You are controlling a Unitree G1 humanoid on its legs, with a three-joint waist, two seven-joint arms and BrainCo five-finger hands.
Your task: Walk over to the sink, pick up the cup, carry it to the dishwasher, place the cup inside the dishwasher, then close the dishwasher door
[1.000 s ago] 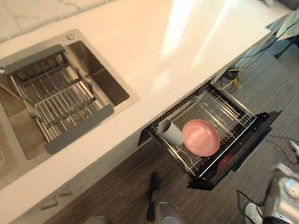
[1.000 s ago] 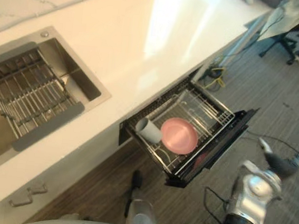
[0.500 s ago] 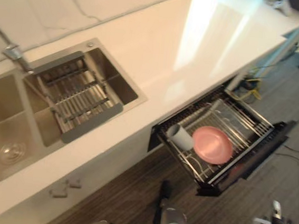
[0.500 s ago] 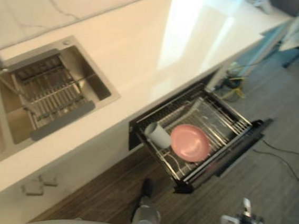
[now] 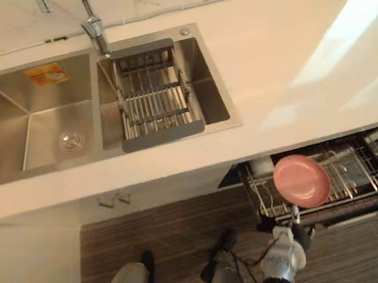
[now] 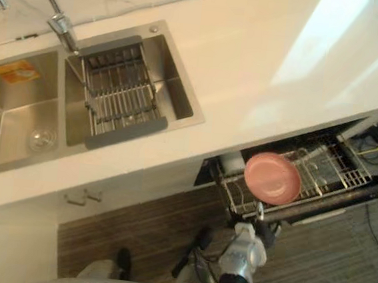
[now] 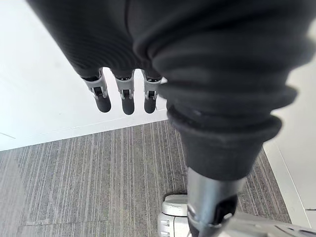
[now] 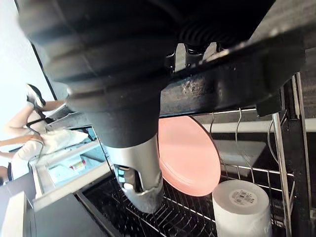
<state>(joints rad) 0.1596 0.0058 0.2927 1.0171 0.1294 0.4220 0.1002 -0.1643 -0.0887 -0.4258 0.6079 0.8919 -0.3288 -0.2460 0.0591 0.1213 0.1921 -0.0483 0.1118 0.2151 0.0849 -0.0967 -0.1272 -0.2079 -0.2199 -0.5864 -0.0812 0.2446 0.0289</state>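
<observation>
Could not tell the grip of the right hand (image 8: 139,183) at the dishwasher door (image 8: 232,84) edge; saw the cup (image 5: 261,166), partly under the countertop (image 5: 263,62), just beyond that hand beside the pink plate (image 5: 301,181)

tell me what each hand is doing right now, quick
left hand: open, holding nothing
right hand: cannot be told, it is up against the door

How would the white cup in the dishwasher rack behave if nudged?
The white cup seems to lie on its side, so it would probably roll until the rack or pink plate stops it. Its smooth wall looks slippery.
</observation>
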